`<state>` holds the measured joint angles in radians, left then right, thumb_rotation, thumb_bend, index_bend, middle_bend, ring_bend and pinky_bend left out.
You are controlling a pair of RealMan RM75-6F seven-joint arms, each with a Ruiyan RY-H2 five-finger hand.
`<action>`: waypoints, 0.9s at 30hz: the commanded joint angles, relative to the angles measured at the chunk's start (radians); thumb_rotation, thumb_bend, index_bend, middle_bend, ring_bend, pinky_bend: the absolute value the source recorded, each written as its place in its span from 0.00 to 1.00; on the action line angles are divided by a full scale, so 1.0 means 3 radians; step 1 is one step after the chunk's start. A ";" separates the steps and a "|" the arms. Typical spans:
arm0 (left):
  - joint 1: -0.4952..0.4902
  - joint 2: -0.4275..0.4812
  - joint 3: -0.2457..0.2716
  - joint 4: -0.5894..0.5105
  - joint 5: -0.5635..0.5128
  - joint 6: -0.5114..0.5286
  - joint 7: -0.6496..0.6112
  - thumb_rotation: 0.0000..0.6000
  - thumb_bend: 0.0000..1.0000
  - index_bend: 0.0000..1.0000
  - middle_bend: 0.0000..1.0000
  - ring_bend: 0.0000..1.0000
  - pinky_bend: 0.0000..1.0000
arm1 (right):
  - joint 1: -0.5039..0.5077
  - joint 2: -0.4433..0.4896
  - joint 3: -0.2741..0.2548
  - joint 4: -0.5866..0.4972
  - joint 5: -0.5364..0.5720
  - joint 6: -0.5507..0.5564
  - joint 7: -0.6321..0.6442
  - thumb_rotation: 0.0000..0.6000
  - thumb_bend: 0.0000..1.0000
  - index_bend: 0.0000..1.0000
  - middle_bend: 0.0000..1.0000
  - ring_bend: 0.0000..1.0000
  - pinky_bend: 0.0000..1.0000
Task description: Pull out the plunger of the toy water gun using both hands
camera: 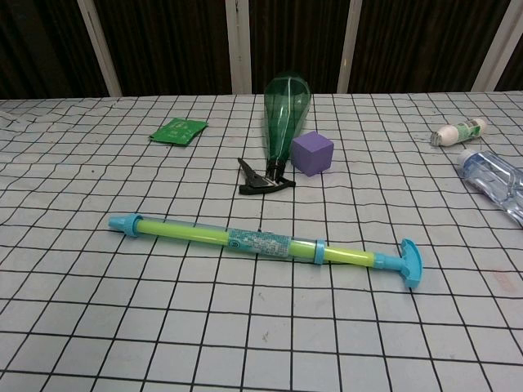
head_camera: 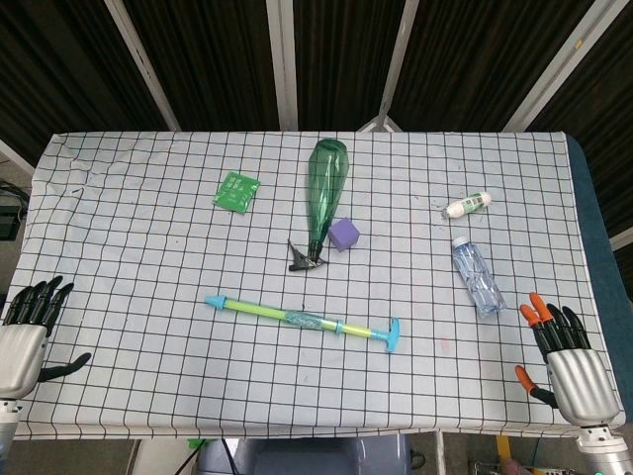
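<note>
Bright, even overhead light — soft faint shadows, sharp focus — dark backdrop.

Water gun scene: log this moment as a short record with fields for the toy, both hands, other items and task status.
toy: water gun lies flat on the table, handle end toward the robot's right
left hand: open, at the near left table edge, holds nothing
right hand: open, at the near right edge, holds nothing
other items: green spray bottle, purple cube, green packet, clear water bottle, small white bottle
status: toy untouched
</note>
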<state>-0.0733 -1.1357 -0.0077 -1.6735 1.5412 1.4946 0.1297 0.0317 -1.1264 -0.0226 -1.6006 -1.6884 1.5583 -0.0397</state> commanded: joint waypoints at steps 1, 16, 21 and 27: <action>0.0004 0.0001 -0.0001 -0.0001 0.0002 0.0009 -0.0001 1.00 0.04 0.00 0.00 0.00 0.00 | 0.0008 0.0006 -0.0014 -0.0009 -0.0017 -0.0013 0.0033 1.00 0.35 0.00 0.00 0.00 0.00; 0.0002 0.0003 0.0004 -0.0009 0.0018 0.0011 -0.0003 1.00 0.04 0.00 0.00 0.00 0.00 | 0.0405 -0.0038 0.0028 -0.0611 -0.0104 -0.0592 -0.0057 1.00 0.35 0.38 0.07 0.00 0.00; -0.0001 0.0006 0.0006 -0.0011 0.0017 0.0002 -0.0009 1.00 0.04 0.00 0.00 0.00 0.00 | 0.0612 -0.0274 0.0131 -0.0846 0.0132 -0.1001 -0.0453 1.00 0.35 0.40 0.07 0.00 0.00; 0.0000 0.0018 0.0011 -0.0008 0.0022 0.0001 -0.0050 1.00 0.04 0.00 0.00 0.00 0.00 | 0.0770 -0.0691 0.0244 -0.0871 0.0510 -0.1311 -0.0986 1.00 0.35 0.42 0.08 0.00 0.00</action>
<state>-0.0733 -1.1309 -0.0047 -1.6759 1.5478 1.4951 0.1155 0.2364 -1.2846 0.0316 -1.8548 -1.5824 1.2049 -0.2830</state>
